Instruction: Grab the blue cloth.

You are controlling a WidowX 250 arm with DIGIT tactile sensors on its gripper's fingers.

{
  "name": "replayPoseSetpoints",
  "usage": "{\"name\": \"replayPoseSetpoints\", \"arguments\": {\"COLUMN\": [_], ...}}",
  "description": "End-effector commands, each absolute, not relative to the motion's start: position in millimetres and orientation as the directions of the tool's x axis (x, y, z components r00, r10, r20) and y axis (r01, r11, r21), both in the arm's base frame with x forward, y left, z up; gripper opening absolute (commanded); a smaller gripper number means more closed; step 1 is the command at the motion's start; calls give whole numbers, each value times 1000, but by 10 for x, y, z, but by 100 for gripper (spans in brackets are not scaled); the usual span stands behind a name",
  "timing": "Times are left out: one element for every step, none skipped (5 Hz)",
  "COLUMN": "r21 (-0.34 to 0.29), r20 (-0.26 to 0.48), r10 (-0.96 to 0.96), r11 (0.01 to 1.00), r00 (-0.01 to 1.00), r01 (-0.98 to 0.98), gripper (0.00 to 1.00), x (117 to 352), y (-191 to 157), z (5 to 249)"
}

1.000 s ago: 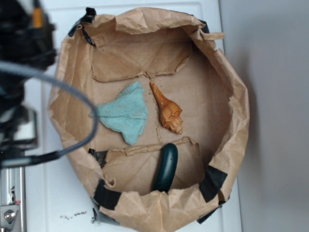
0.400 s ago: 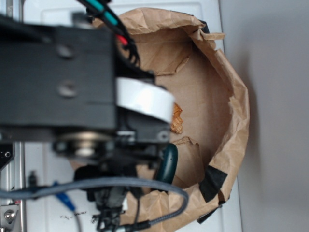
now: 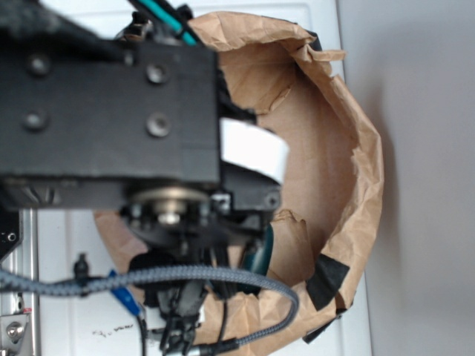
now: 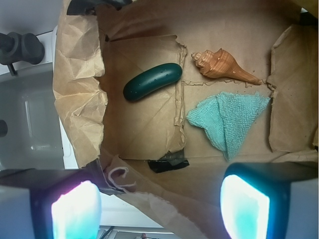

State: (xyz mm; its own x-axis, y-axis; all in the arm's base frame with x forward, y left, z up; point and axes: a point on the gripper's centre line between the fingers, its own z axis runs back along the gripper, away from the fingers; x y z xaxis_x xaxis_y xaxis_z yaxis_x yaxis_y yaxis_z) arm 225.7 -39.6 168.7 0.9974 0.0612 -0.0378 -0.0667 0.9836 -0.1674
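**Gripper above the paper bin, cloth untouched**

The gripper [image 4: 159, 199] hangs with its fingers [image 4: 244, 206] spread wide apart and nothing between them. The cloth [image 4: 230, 118] lies flat on the floor of the paper bin [image 4: 79, 94], just beside the shell [image 4: 223, 65] and well apart from the green oblong [image 4: 152, 81]. In the exterior view the arm [image 3: 111, 111] hides the cloth.

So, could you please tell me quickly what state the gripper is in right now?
Gripper: open, fingers spread wide, holding nothing, above the blue cloth.
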Motion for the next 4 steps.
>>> {"name": "replayPoseSetpoints", "arguments": {"r21": [-184, -203, -202, -161], "r20": [85, 54, 54, 85], "r10": [159, 119, 89, 34], "r11": [973, 973, 976, 987], "r00": [984, 991, 995, 996], "r01": [-142, -106, -76, -20], "gripper": [100, 100, 100, 100], "x": [2587, 2637, 2621, 2447], "y": [-157, -36, 68, 56], "z": [1043, 965, 879, 634]}}
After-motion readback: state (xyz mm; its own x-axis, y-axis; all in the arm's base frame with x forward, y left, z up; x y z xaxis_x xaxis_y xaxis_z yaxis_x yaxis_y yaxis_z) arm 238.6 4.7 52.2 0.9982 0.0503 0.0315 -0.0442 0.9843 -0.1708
